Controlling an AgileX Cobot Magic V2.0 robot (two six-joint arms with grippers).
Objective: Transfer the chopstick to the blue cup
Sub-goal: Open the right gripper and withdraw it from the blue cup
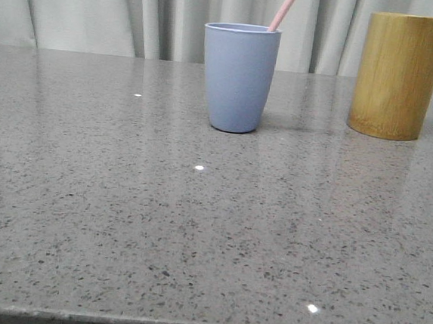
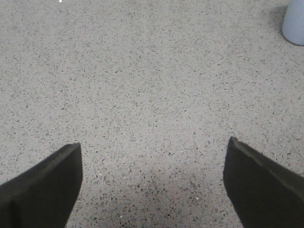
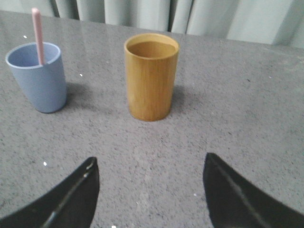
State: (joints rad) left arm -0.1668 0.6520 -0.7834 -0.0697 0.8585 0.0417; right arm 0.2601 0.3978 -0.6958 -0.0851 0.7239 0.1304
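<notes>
The blue cup (image 1: pixel 239 77) stands upright at the middle back of the grey table. A pale pink chopstick (image 1: pixel 285 9) stands in it, leaning right over the rim. Both also show in the right wrist view: the cup (image 3: pixel 39 76) and the chopstick (image 3: pixel 37 33). The bamboo holder (image 1: pixel 398 75) stands to the cup's right and looks empty in the right wrist view (image 3: pixel 151 76). My right gripper (image 3: pixel 151 164) is open and empty, short of the holder. My left gripper (image 2: pixel 152 147) is open and empty over bare table, with the cup's base (image 2: pixel 294 23) far off. Neither gripper shows in the front view.
The speckled grey stone tabletop (image 1: pixel 195 228) runs to a front edge at the bottom of the front view. A pale pleated curtain (image 1: pixel 86 6) hangs behind the table.
</notes>
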